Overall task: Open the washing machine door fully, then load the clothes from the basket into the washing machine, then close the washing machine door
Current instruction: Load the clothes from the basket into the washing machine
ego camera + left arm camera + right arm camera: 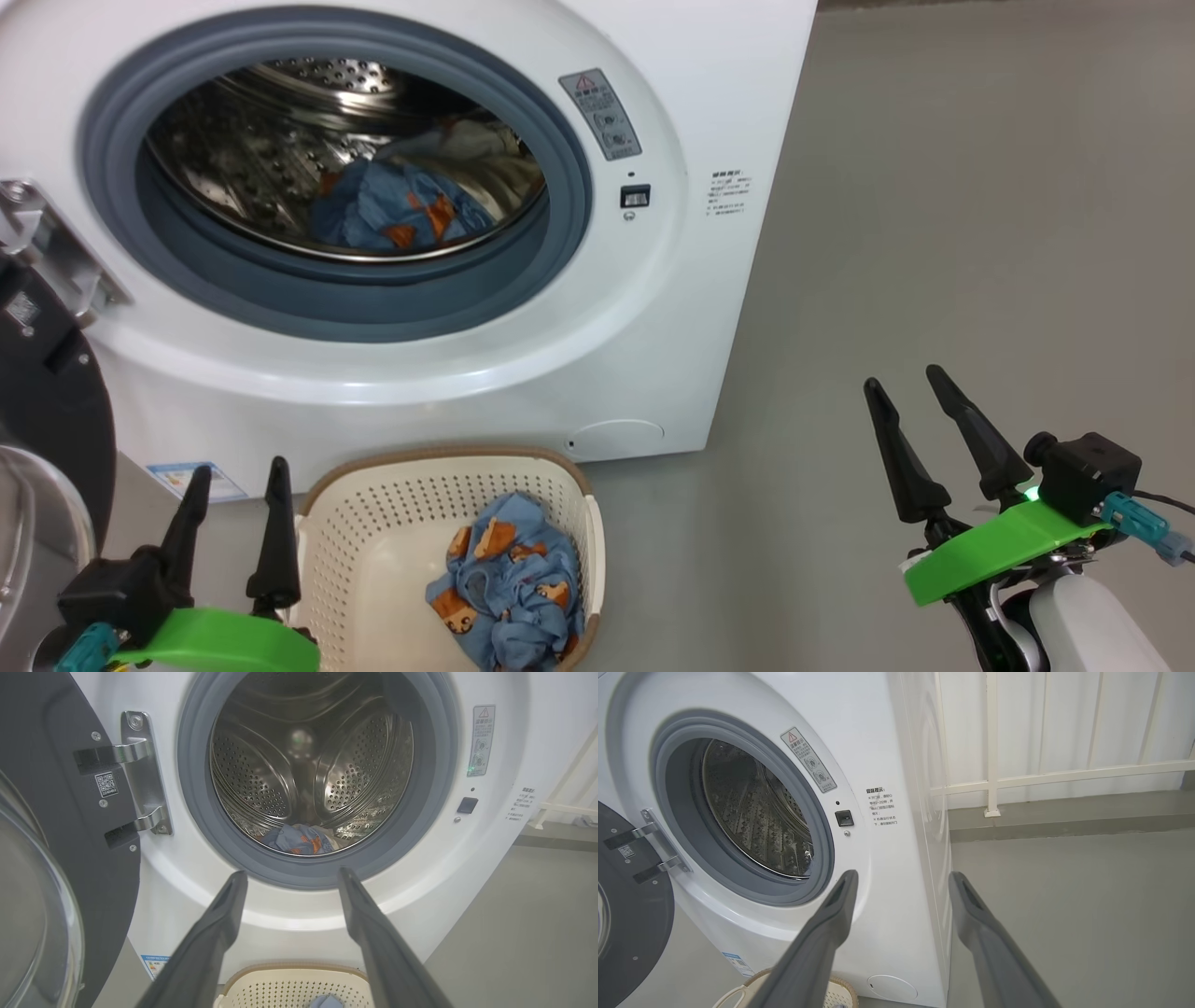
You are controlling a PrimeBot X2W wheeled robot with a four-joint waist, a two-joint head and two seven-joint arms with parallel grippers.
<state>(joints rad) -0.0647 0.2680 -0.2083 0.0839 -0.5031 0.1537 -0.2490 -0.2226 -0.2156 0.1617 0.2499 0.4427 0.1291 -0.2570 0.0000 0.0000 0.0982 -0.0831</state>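
In front of the washer [672, 308], on the grey floor [934, 233], the basket [355, 523] stands just below the open port, near the machine's base. Clothes [509, 583] lie bunched in its right half. Another blue piece [392, 210] with orange figures lies at the bottom of the steel drum [280, 140], inside the grey gasket [523, 280]. The door [47, 401] is swung wide to the left on its metal hinge [56, 243], showing its black ring and part of the glass bowl. The left end effector [239, 467] hovers just beside the basket's left rim, fingers spread apart, holding nothing. The right end effector [904, 377] hangs over bare floor, well to the right of the basket, its fingers likewise parted and empty. In the right wrist view a white railing [992, 742] stands beyond the machine.
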